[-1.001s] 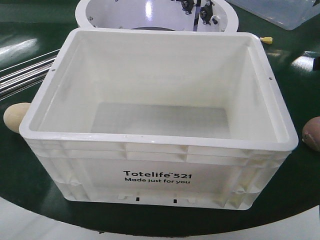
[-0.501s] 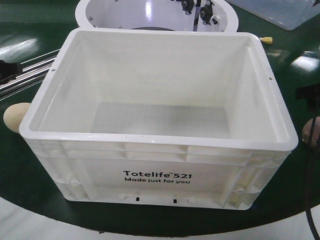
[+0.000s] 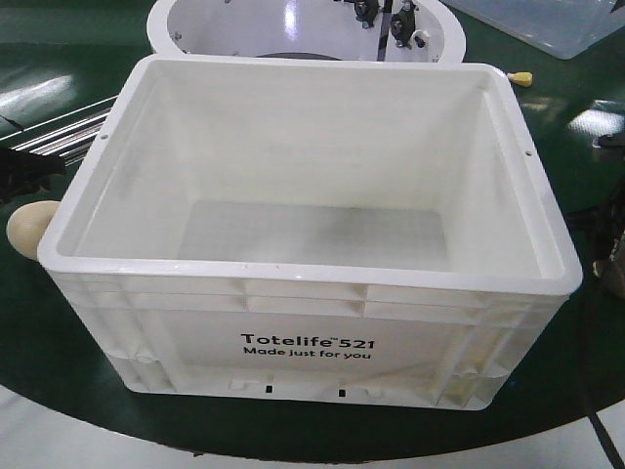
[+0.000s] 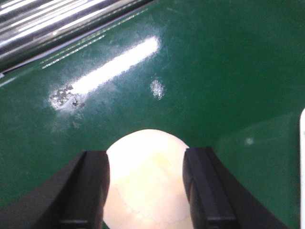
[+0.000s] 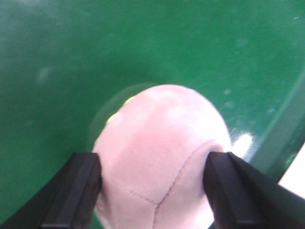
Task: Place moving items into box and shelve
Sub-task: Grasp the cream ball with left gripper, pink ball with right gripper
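Since two seconds ago, when the front view was showing no arm at all, both arms are reaching in: dark parts of the left arm are hanging just over the pale yellow lump [image 3: 29, 230] beside the left wall of the box [image 3: 312, 277], and the right arm is covering the spot on the box's right where the pinkish-brown lump [image 5: 157, 133] was showing. The box is sitting empty in the middle of the green surface [image 3: 68, 49], with both lumps lying outside it, one on each side. The left gripper [image 4: 147, 160] is standing with its jaws spread, still above the yellow lump. The right gripper [image 5: 153, 162] is spread around the pinkish-brown lump, and its wrist view is not showing whether the pads are pressing yet. The main risk is probably coming from shape: an egg-like lump pinched off its widest line is likely to squirt forward out of closing jaws and roll across the glossy surface. The right lump is looking soft and stitched, so it may sag under a shallow grip. The box's walls are also standing tall, so a lift staying too low would be knocking lump or gripper against the rim and shifting the box.
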You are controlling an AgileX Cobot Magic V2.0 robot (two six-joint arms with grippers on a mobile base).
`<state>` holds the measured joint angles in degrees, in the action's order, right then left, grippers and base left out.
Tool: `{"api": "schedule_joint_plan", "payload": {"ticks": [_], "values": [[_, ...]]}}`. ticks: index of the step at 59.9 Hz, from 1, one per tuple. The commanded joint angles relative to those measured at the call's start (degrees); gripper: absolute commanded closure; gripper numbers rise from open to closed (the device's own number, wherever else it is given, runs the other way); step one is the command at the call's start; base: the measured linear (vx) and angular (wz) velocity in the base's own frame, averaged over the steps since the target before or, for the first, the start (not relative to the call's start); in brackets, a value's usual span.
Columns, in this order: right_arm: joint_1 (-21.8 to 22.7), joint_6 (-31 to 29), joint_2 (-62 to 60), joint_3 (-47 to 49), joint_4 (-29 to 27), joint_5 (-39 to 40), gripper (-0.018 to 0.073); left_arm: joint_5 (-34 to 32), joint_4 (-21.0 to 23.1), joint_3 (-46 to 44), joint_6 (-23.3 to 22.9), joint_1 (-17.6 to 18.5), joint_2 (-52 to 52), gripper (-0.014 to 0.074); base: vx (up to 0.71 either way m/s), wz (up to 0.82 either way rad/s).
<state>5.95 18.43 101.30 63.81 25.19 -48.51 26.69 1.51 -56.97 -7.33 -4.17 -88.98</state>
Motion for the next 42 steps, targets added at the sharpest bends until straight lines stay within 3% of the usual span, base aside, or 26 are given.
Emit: {"api": "schedule_joint_plan", "payload": {"ticks": [1,32,38,42], "values": [[0.41,0.89,-1.26,1.37,3.09,0.16,0.0083,-3.07,0.49,-1.88,-0.55,0.09,0.63,0.0125,0.0,0.0],[0.41,1.9,2.01,1.37,3.62,0.73,0.0099,-0.56,0.49,-1.88,3.48,0.09,-12.65,0.0132,0.0,0.0],[0.41,1.9,3.26,1.37,3.64,-0.07,0.0145,0.72,0.55,-1.88,2.74,0.09,-13.31,0.0188,0.0,0.0],[0.41,1.9,4.12,1.37,3.71,-0.3,0.0214,1.24,0.55,-1.88,2.75,0.09,-13.08,0.0276,0.0,0.0]]}}
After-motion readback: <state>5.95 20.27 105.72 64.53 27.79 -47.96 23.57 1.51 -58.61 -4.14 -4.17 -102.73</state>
